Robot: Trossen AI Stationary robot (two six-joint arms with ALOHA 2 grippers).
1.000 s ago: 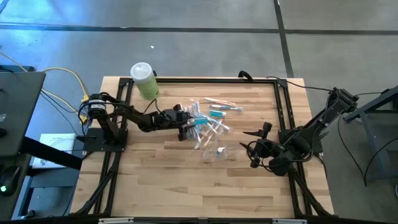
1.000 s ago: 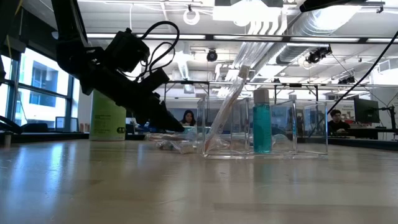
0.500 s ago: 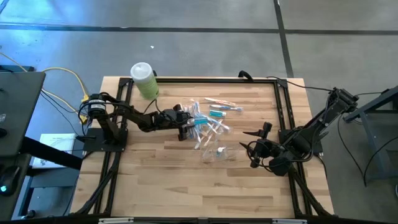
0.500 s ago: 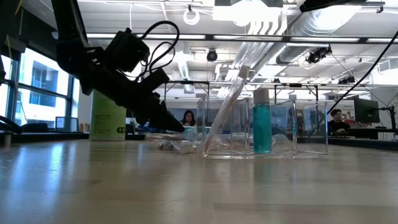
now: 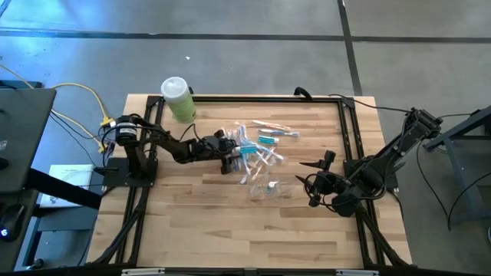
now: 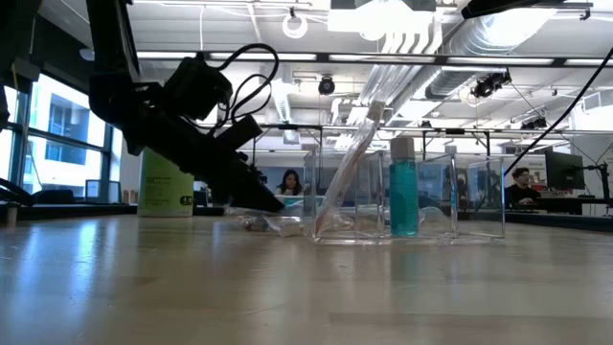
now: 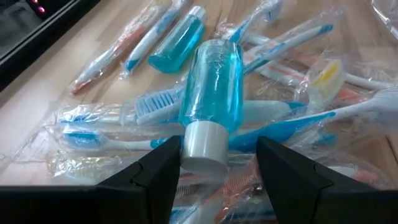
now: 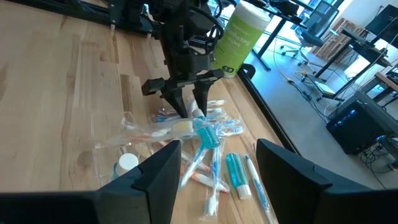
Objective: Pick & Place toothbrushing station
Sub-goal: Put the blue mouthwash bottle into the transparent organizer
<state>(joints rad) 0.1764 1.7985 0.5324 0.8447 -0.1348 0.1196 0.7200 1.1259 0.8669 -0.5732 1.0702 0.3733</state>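
Currently: left gripper [image 7: 214, 163] low at the left edge of the toothbrush pile [image 5: 259, 149] mid-table, fingers parted astride a blue bottle's [image 7: 211, 84] white cap, seemingly aligned to pinch it; clear holder [image 6: 407, 196] nearer; right gripper [image 5: 316, 184] waits right, spread, empty.

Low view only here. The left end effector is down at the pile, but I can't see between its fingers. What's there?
Observer: A small blue bottle lies between the left end effector's open fingers, white cap toward the wrist. It is not clamped.
Operator: What is the bottle resting on?
Observer: Wrapped toothbrushes, crisscrossed in a loose pile.
Operator: Where's the right arm?
Observer: The right end effector waits open at the right side of the table, clear of the pile and holding nothing.
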